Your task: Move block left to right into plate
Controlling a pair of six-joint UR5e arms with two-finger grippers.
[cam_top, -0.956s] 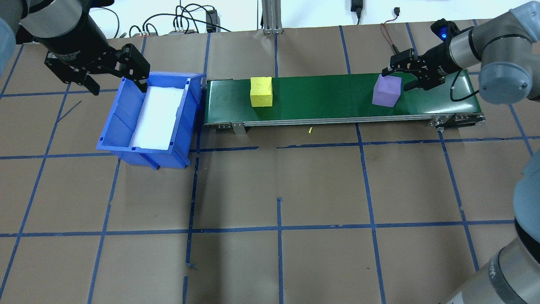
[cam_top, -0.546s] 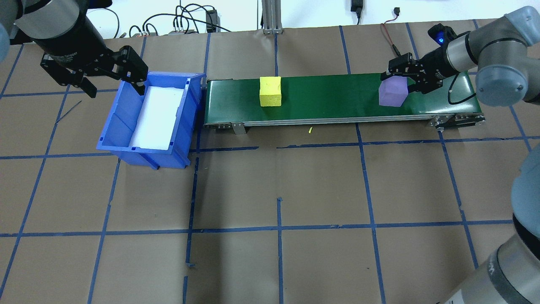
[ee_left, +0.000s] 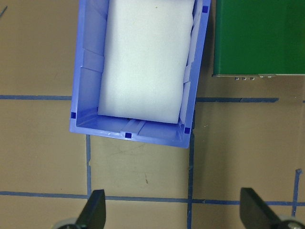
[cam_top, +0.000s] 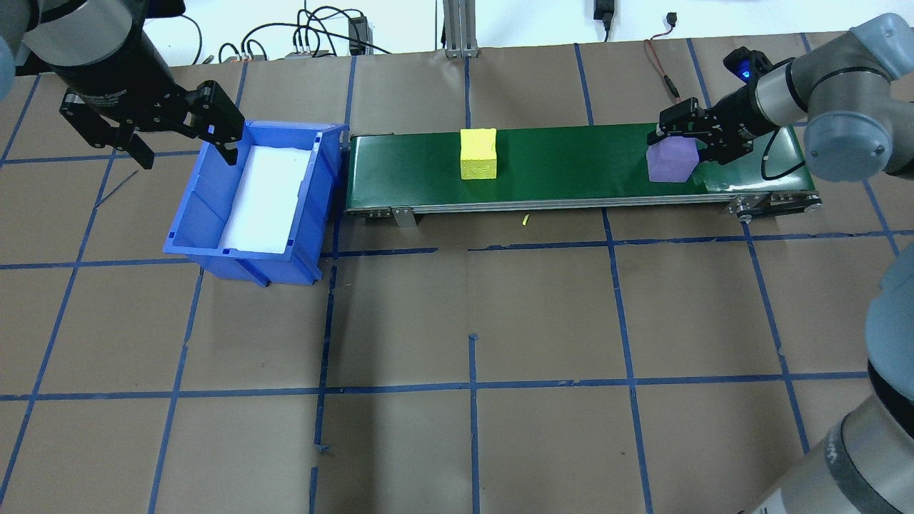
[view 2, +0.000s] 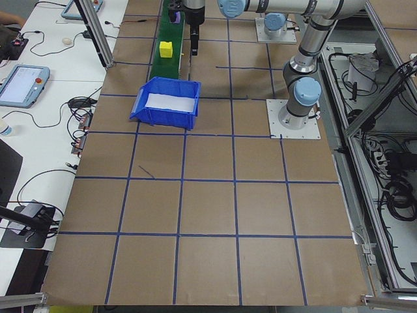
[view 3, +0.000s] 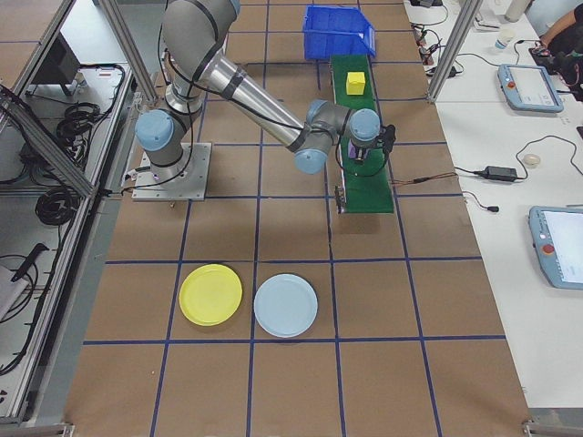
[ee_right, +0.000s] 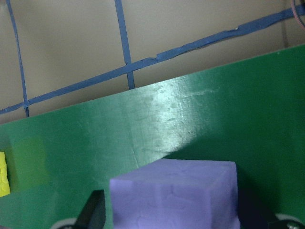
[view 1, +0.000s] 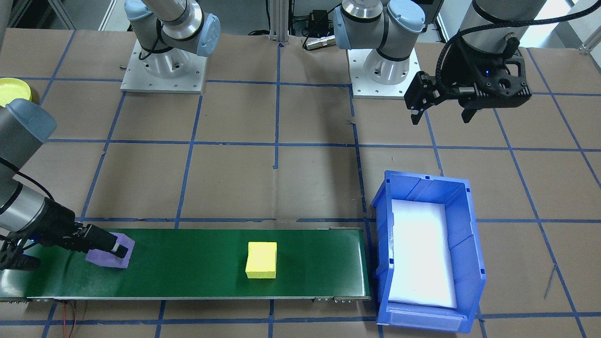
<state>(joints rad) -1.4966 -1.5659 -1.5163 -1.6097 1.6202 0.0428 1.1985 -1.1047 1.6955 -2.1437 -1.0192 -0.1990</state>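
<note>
Purple foam cube [cam_top: 670, 159], pebbled faces

The worktop [cam_top: 471, 300] is covered in brown paper marked into squares by blue tape. Along its far side lies a long green conveyor belt [cam_top: 571, 168], and a blue bin [cam_top: 214, 221] with a white lining sits just beside the belt's end on the robot's left. A yellow plate [view 3: 211, 294] and a pale blue plate [view 3: 285, 305] lie close together past the belt's other end. Two arm base plates [view 1: 162, 70] are bolted to the surface.

No legible text, label or number anywhere.
</note>
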